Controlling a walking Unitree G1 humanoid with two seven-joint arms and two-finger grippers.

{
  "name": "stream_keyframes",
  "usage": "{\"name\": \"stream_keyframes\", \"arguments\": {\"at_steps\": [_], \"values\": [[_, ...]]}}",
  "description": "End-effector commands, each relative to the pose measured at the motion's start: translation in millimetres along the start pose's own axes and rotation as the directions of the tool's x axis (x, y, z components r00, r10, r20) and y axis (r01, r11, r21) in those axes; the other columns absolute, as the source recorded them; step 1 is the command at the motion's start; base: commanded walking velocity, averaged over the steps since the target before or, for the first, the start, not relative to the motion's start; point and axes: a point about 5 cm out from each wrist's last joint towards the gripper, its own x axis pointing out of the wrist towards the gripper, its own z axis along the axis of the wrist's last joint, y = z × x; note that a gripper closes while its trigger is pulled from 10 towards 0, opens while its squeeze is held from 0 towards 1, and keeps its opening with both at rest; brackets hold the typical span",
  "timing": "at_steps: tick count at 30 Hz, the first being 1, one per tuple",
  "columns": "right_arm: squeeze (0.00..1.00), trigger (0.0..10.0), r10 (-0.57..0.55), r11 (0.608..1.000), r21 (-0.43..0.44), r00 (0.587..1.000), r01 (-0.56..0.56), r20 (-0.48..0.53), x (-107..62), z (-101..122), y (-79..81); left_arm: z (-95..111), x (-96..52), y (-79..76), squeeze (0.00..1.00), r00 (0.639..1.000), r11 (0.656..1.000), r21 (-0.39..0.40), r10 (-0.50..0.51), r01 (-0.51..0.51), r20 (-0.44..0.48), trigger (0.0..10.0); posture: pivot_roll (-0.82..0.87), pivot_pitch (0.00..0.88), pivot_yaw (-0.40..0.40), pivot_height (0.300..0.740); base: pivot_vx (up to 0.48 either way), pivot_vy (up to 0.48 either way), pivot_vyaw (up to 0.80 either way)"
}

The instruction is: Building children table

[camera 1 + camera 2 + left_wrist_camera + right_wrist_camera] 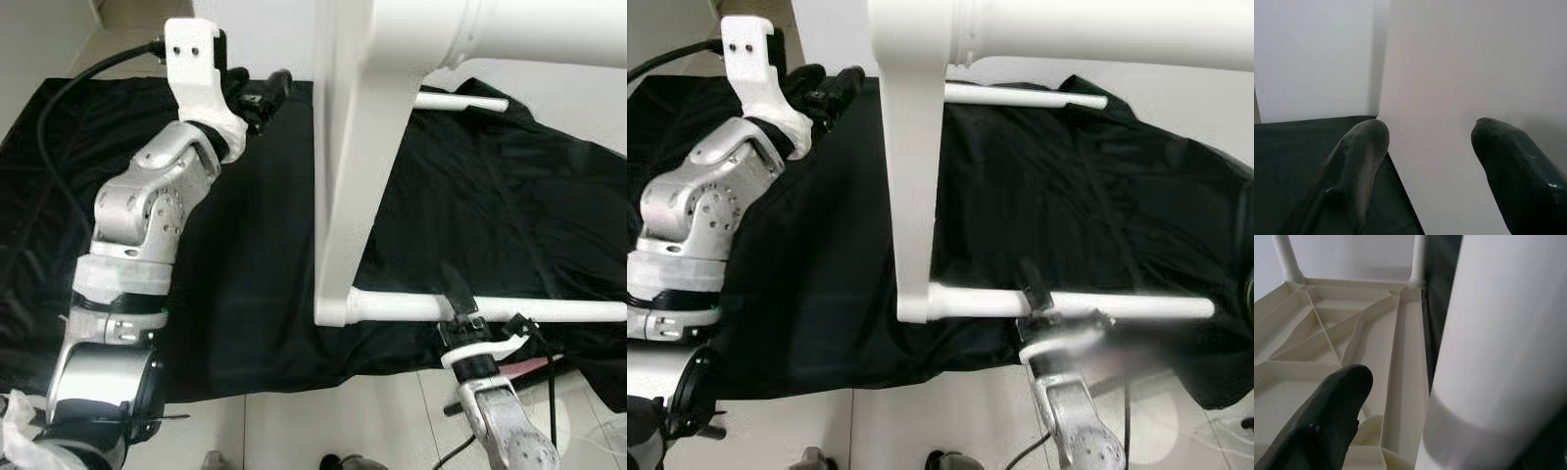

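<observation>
Right gripper open around the near white leg, close to the front edge of the black cloth; one finger stands clear of the leg, ribbed underside of the table top beyond. Left gripper at the cloth's far edge, fingers spread wide, held clear of the flat face of the table top, holding nothing. Top stands on edge mid-cloth, legs jutting out to the robot's right. Judgement: leg being seated. Keep the leg square to its socket, push along its axis, let the left gripper resist tipping.
</observation>
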Motion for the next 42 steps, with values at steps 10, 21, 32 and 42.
{"name": "stream_keyframes", "arguments": {"at_steps": [10,21,32,42], "values": [[0.0,10.0,-0.128,0.99,0.045,0.99,0.131,-0.055,-59.1,-14,-16.1,3,5.8,-5.6,0.0,0.998,0.998,0.039,-0.055,0.056,-0.019,10.0,0.0,0.202,-0.011,0.74,0.0,0.0,0.0],[0.0,10.0,-0.016,0.999,0.034,0.997,0.019,-0.077,-91.8,-11,1.0,4,5.1,-4.1,0.0,0.998,0.998,0.048,-0.05,0.051,-0.023,10.0,0.0,0.21,-0.009,0.74,0.0,0.0,0.0],[0.0,10.0,0.155,0.987,-0.031,0.982,-0.159,-0.105,-97.5,-9,27.4,3,7.3,-3.9,0.0,0.999,0.997,0.059,-0.046,0.047,-0.023,10.0,0.0,0.209,0.001,0.74,0.0,0.0,0.0],[0.0,10.0,0.327,0.929,-0.175,0.945,-0.325,-0.02,-55.6,16,68.7,-2,7.0,-3.2,0.0,0.999,0.997,0.07,-0.039,0.042,-0.035,10.0,-0.01,0.198,-0.003,0.74,0.0,0.0,0.0]]}}
